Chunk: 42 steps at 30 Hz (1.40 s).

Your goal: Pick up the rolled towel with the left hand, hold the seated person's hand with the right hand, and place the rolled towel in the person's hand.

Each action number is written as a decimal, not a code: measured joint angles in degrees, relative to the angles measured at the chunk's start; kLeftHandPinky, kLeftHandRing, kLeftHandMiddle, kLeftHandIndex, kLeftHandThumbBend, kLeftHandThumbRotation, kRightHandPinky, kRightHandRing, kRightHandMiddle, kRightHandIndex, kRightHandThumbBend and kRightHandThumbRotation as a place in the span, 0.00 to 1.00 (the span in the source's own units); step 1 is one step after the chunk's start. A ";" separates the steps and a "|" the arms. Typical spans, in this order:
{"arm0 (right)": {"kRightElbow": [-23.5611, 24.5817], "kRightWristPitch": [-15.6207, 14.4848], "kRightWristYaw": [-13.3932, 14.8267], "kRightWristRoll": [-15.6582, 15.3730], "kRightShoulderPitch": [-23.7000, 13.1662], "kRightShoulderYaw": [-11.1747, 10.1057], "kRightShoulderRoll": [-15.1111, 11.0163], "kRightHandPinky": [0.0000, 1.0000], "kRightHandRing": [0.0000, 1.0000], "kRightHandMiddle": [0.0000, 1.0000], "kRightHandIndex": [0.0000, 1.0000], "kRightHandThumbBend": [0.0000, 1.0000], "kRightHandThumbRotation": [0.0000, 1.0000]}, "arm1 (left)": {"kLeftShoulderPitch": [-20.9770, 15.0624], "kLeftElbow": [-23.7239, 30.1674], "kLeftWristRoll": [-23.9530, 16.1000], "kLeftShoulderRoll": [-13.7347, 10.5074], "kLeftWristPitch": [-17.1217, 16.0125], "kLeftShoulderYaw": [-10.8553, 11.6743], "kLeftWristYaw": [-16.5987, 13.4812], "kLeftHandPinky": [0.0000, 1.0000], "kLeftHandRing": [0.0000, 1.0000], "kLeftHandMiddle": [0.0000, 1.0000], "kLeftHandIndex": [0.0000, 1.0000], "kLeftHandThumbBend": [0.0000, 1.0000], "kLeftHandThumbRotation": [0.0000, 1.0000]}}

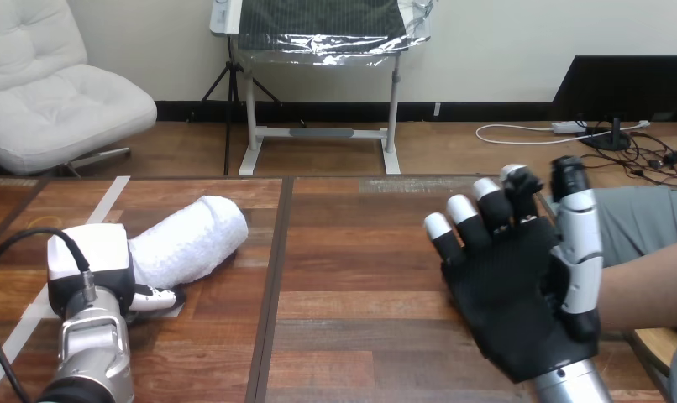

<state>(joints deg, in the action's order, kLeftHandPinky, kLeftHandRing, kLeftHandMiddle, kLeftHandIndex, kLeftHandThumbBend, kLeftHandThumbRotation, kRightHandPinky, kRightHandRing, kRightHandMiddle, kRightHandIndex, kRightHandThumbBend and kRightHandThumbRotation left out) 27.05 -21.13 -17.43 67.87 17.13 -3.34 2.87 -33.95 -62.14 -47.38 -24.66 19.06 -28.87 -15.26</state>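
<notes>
On the table (pixel 360 277) — rolled towel (pixel 192 239), end amid fingers (pixel 154 295) of left hand (pixel 91 269)

Over the table (pixel 360 277), the left hand (pixel 90 267) is black under a white shell; the right hand (pixel 511 294) has a black dotted palm and white fingertips (pixel 437 225).

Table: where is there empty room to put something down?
The middle of the table, between the rolled towel and the right robot hand, is bare wood. It is crowded at the left, with the towel and left robot hand, and at the right edge, with the person's forearm.
</notes>
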 measured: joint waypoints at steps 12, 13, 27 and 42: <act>0.00 -0.04 0.05 -0.62 0.02 -0.02 -0.06 0.14 0.24 0.33 0.34 0.54 0.34 | 0.15 0.98 0.57 -0.64 -2.84 0.02 0.95 0.86 0.89 0.91 0.93 0.82 0.70; 0.00 -0.05 0.11 -0.67 0.03 -0.02 -0.07 0.14 0.24 0.33 0.34 0.54 0.34 | 0.16 0.99 0.83 -0.80 -3.53 0.08 0.96 0.87 0.89 0.91 0.93 0.82 0.70; 0.01 -0.08 0.00 -2.51 0.19 -0.85 -0.44 0.14 0.22 0.32 0.34 0.58 0.31 | 1.95 1.08 3.22 -3.50 -14.37 0.56 -2.55 0.82 0.84 0.85 0.87 0.76 0.54; 0.07 -0.12 -0.24 -2.50 0.54 -1.92 -0.52 0.16 0.24 0.33 0.35 0.56 0.29 | 4.48 1.05 5.12 -4.39 -25.96 0.82 -9.90 0.69 0.71 0.72 0.74 0.70 0.33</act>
<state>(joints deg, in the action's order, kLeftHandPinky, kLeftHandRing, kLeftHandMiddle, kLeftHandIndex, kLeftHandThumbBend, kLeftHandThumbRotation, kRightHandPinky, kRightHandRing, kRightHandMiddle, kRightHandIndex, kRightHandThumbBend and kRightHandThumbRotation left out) 27.12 -21.25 -17.67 65.37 17.67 -5.26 2.35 -29.47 -61.09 -42.26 -29.06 -6.90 -28.05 -25.16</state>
